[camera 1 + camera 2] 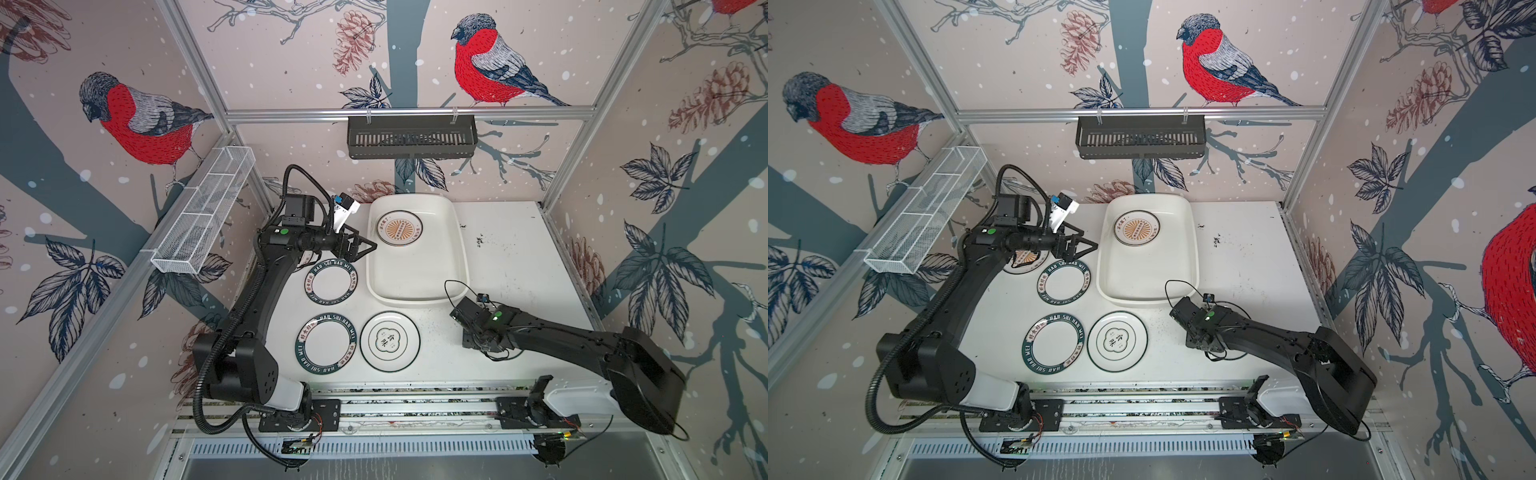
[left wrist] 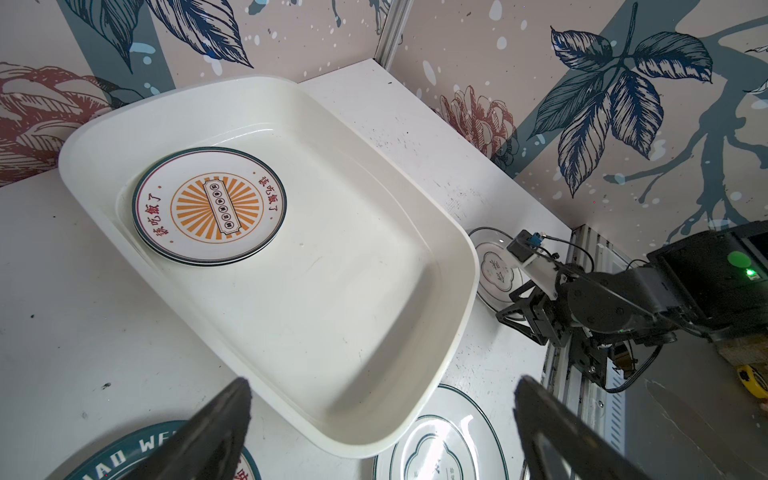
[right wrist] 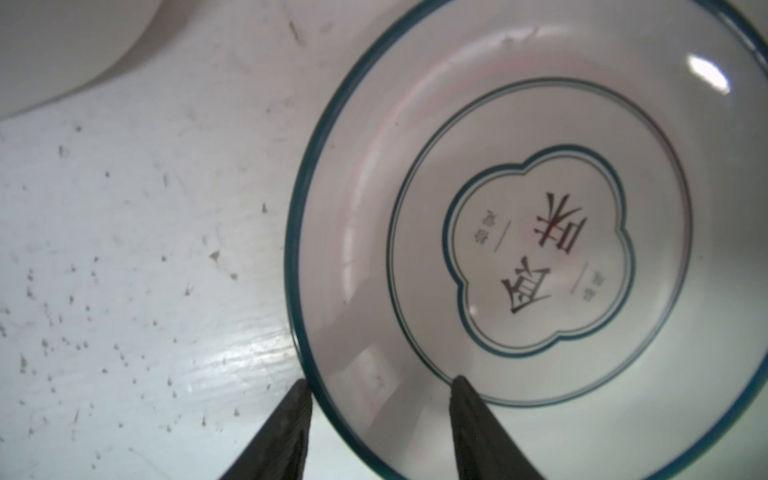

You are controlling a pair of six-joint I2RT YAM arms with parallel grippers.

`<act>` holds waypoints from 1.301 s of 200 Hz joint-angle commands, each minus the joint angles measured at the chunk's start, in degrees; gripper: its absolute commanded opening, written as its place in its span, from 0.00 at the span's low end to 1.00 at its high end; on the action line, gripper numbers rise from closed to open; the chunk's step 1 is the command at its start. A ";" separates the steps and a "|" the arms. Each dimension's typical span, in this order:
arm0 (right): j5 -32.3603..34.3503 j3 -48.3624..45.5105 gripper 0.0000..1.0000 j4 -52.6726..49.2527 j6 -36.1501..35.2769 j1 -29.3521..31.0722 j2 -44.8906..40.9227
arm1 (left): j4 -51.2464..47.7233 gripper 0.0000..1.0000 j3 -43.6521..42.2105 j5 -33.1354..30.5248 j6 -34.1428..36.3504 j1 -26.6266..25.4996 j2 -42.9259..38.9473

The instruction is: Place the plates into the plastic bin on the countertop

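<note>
Right pincer (image 3: pixel 380 384) straddles emblem plate (image 3: pixel 540 249) rim; overhead, arm (image 1: pixel 561 336) seemingly hides it.

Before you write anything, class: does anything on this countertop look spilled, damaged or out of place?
Nothing is broken or tipped. The one oddity is marks: dark specks and scuffs dot the countertop right of the plastic bin, and more beside the emblem plate.

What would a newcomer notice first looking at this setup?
Red-breasted bird wallpaper covers the walls all round. At the back of the white countertop, a cream plastic bin holds an orange sunburst plate. Just in front of it, the right end effector straddles the rim of an emblem plate, jaws apart.
</note>
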 commanded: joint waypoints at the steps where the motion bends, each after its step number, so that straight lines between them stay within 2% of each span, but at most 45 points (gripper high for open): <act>1: 1.61 0.58 0.55 2.21 -4.53 -3.04 -0.58 | 1.52 0.98 0.20 0.91 -0.45 -0.11 0.02; 36: 0.51 2.37 0.56 4.81 -8.40 -7.97 -1.19 | 2.46 0.97 0.18 1.09 -1.33 -0.11 0.19; 60: -0.66 2.92 0.59 3.82 -7.85 -9.74 -2.99 | 2.67 0.98 0.46 1.43 -1.54 -0.19 0.01; 85: -1.01 1.71 0.65 1.72 -4.54 -13.56 -11.22 | 3.62 0.98 0.20 1.48 -1.81 -0.19 -0.51; 110: -2.62 -1.99 0.68 1.54 -2.85 -22.64 -21.56 | 4.60 0.98 0.33 2.11 -2.29 -0.20 -0.42; 144: -10.45 -6.13 0.71 -2.34 -3.80 -41.22 -33.07 | 5.12 0.98 0.58 2.50 -2.16 -0.20 -0.92; 166: -16.95 -7.75 0.71 -4.56 -7.94 -51.49 -34.73 | 5.71 0.98 0.39 2.67 -2.07 -0.29 -1.29; 196: -23.83 -9.54 0.71 -6.43 -12.90 -61.09 -34.03 | 6.64 0.98 -0.54 3.49 -2.34 -0.29 -1.48; 225: -26.39 -10.36 0.71 -7.89 -16.17 -65.98 -33.99 | 6.55 0.98 -0.76 3.51 -1.84 -0.29 -1.65; 260: -28.60 -12.25 0.69 -7.59 -16.78 -66.47 -34.17 | 7.21 0.98 -1.78 3.56 -1.73 -0.29 -2.09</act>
